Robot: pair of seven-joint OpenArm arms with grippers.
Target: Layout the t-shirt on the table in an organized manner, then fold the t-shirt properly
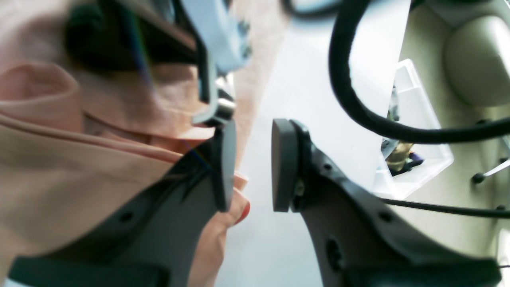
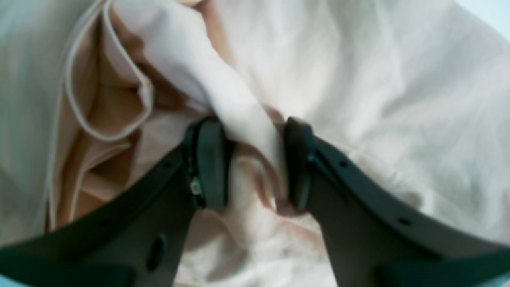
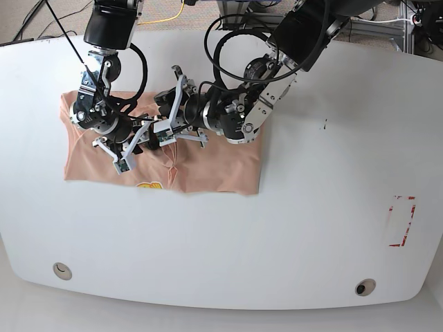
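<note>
Right pincer (image 2: 252, 165) pinches a t-shirt (image 2: 358, 79) fold; left pincer (image 1: 253, 167) is spread over the shirt's left part, at a fabric edge.

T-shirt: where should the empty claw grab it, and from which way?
Probably the raised fold of the t-shirt beside the open left claw, coming sideways toward the cloth: that ridge stands up, so the pads can pinch it. The right claw already pinches another fold.

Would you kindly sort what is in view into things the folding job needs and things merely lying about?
Needed:
- peach-tan fabric t-shirt
- glossy white table
- right gripper, pinching the t-shirt
- left gripper, open

Lying about:
- clear plastic bin beyond the table edge
- red-outlined rectangle mark
</note>
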